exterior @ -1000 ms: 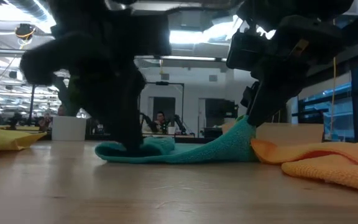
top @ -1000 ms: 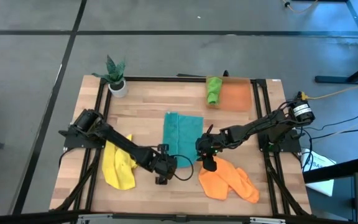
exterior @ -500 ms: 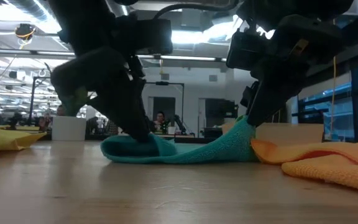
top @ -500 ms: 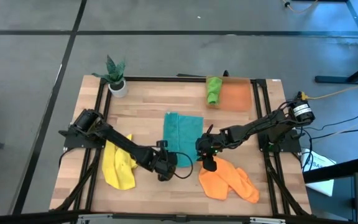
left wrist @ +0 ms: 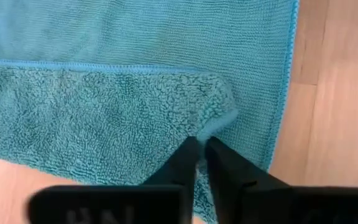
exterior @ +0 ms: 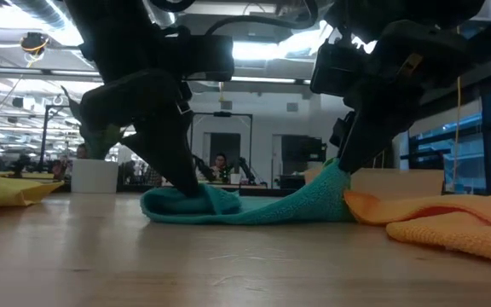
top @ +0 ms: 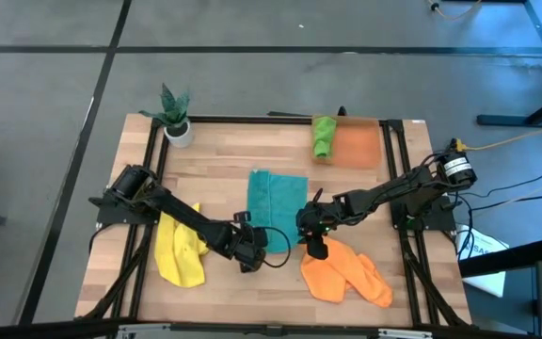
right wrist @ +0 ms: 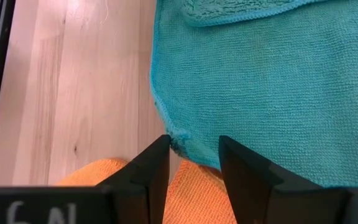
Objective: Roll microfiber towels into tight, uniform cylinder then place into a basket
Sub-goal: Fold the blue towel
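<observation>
The teal towel lies flat mid-table, its left edge folded back as a fluffy flap. My left gripper is shut at the flap's corner on the towel's near left. My right gripper stands open at the towel's near right corner, which rises off the table toward its fingers. The yellow towel lies crumpled at the near left and the orange towel at the near right. A rolled green towel lies in the orange basket at the far right. My left gripper pinches the corner of the folded-back flap between its fingertips. The fingers slant down from the table's near left. The pinched fold stands as a low hump while the rest of the towel, except its raised near right corner, stays on the table. My right gripper has its fingers apart on either side of the raised near right corner; whether they touch it I cannot tell.
A small potted plant stands at the far left corner. Black frame rails run along the table's left and right sides. Bare wood shows beyond the teal towel and along the near edge between the yellow and orange towels.
My left gripper has rolled and tipped its wrist in place and shut on the flap's corner at the teal towel's near left; the fold there has bunched into a slightly higher hump.
</observation>
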Controlling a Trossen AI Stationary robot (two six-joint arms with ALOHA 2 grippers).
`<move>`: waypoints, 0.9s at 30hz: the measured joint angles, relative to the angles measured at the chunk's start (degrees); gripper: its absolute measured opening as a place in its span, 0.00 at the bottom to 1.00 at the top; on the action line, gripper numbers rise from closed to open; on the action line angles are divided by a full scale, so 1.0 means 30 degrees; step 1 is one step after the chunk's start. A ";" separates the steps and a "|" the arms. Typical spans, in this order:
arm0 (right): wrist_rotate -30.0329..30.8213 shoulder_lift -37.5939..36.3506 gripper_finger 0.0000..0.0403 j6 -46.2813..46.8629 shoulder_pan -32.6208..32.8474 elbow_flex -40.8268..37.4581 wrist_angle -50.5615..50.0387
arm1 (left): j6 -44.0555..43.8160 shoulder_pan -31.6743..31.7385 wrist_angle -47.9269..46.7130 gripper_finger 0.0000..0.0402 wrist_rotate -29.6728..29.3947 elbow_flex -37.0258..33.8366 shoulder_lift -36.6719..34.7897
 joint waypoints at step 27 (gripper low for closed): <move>0.0291 0.0000 0.34 -0.0064 0.0005 0.0000 -0.0437 | -2.2978 -0.2876 -0.4131 0.00 -0.3981 0.0000 -0.0022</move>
